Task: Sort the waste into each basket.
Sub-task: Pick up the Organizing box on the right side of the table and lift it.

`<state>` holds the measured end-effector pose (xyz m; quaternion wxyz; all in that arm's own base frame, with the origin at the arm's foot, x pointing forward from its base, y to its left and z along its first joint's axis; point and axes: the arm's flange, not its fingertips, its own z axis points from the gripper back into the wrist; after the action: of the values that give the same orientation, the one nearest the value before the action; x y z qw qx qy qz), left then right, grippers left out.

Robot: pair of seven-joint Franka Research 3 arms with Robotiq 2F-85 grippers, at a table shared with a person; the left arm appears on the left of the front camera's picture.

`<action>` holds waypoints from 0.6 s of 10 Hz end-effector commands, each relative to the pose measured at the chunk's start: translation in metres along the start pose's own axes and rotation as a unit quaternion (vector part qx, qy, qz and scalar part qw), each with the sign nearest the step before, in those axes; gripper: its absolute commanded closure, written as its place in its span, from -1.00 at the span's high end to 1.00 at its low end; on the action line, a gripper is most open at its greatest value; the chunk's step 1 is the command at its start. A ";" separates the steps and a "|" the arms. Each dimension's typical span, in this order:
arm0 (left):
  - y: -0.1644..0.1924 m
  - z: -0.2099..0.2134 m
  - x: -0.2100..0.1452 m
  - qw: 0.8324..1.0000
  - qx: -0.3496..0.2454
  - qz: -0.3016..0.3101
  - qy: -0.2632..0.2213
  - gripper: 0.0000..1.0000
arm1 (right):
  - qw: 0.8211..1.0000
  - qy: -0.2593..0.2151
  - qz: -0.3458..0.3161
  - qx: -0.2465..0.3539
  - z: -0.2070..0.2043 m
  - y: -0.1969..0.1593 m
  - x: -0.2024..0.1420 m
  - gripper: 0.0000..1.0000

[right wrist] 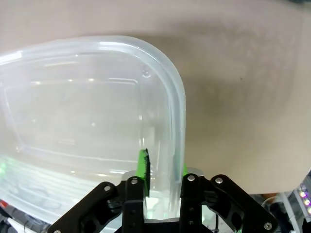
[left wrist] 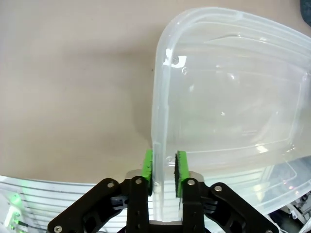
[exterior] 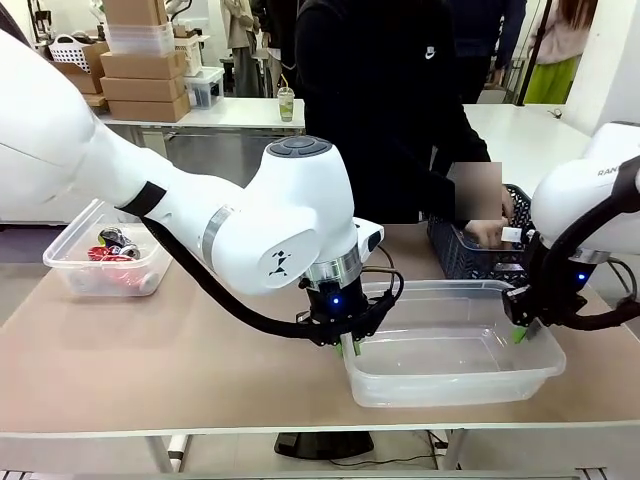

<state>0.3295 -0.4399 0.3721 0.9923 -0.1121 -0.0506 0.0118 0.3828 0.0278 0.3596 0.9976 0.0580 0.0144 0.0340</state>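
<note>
clear plastic tub [exterior: 450,385], empty, sits near and right of centre, and both arms are closing on the rim. the left gripper [left wrist: 164,167] is closing onto its left wall and the right gripper [right wrist: 164,167] onto its right wall, pads either side of the plastic. red shiny waste [exterior: 112,250] lies in a second clear tub [exterior: 62,268] at far left. a person's hand [exterior: 487,232] reaches into the dark lattice basket [exterior: 455,258]. this looks like a two-arm carry; once both grip, the next move calls for raising both ends level and together.
</note>
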 end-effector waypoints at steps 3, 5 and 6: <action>0.003 0.010 -0.003 1.000 0.004 0.013 -0.014 -1.00 | 0.999 -0.007 0.039 -0.004 -0.029 -0.002 -0.061 -1.00; 0.009 0.041 -0.004 1.000 0.001 0.014 -0.001 -1.00 | 0.999 0.012 0.050 -0.017 -0.003 0.012 -0.061 -1.00; 0.012 0.065 -0.006 1.000 0.001 0.009 0.002 -1.00 | 0.998 0.029 0.038 -0.051 0.022 0.024 -0.061 -1.00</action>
<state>0.3206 -0.4264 0.4004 0.9937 -0.1001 -0.0430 0.0250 0.3712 0.0373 0.3793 0.9970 0.0407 0.0205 0.0627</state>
